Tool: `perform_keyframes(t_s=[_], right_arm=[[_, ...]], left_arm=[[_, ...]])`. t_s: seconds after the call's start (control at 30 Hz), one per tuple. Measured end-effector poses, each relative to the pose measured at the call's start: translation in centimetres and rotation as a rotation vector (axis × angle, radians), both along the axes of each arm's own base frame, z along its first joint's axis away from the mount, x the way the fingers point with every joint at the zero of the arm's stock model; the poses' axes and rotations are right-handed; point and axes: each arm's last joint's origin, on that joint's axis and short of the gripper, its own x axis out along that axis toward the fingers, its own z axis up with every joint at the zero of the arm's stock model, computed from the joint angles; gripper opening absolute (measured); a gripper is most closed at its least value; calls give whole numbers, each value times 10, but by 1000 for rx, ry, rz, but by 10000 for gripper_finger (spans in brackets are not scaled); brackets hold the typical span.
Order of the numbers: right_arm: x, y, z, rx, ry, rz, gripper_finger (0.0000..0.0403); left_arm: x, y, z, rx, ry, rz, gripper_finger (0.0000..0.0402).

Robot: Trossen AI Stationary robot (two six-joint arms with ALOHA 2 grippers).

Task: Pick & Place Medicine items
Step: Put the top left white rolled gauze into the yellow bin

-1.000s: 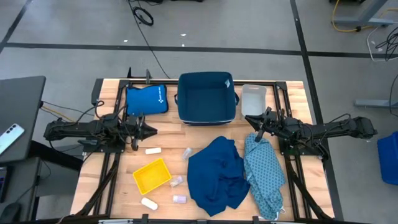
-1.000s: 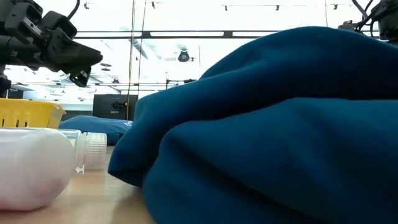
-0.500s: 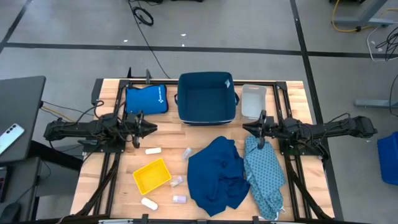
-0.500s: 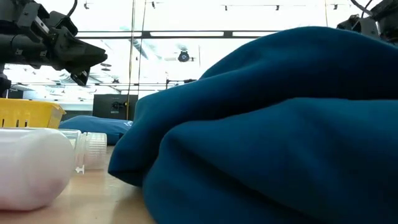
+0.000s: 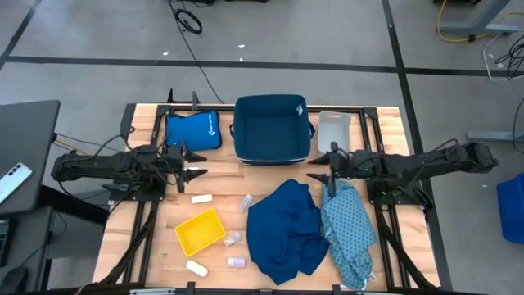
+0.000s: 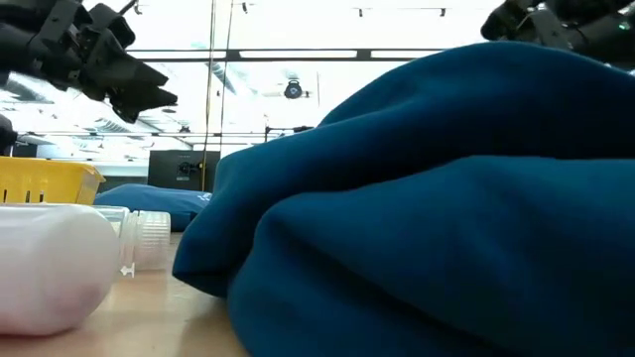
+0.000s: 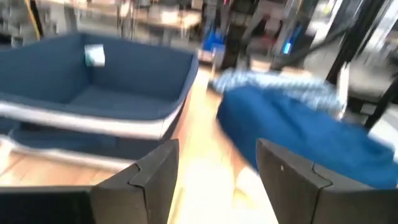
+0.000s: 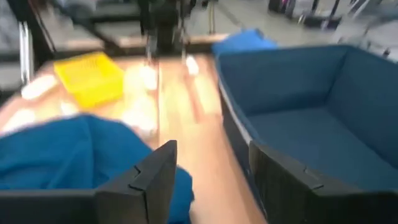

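Note:
The medicine items lie loose on the table's near left: a cream oblong pack point(image 5: 201, 198), another pack point(image 5: 196, 268), and small bottles point(image 5: 246, 202) point(image 5: 232, 239) point(image 5: 237, 262) around the yellow tray point(image 5: 201, 230). One whitish bottle point(image 6: 50, 263) lies on its side close to the low camera. My left gripper point(image 5: 199, 170) point(image 7: 217, 146) hovers open above the table, left of centre, holding nothing. My right gripper point(image 5: 315, 175) point(image 8: 211, 149) hovers open over the far edge of the blue cloth point(image 5: 286, 229), also holding nothing.
A dark blue bin point(image 5: 272, 129) stands at the far centre. A flat blue pouch point(image 5: 192, 131) lies to its left and a clear container point(image 5: 333, 131) to its right. A patterned cloth point(image 5: 348, 229) lies beside the blue cloth at the near right.
My right gripper has moved toward the table's left, out over the blue cloth's far edge, and has opened. My left gripper has risen slightly and opened. The medicine items and cloths have stayed where they were.

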Motion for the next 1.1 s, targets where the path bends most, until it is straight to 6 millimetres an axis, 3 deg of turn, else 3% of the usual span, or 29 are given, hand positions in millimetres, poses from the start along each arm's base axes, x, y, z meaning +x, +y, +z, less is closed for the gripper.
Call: perform_keyframes(t_s=[0.2,0.5,0.73,1.1], right_arm=[[18,7,2,-12,116,60,203],[18,12,-6,28,192,79,199],[17,13,-7,42,201,113,199],[17,14,-7,32,213,161,199]], left_arm=[[13,2,25,19,241,54,217],[42,3,44,-16,602,124,217],[59,4,30,23,884,169,217],[77,18,1,-3,1082,287,217]])
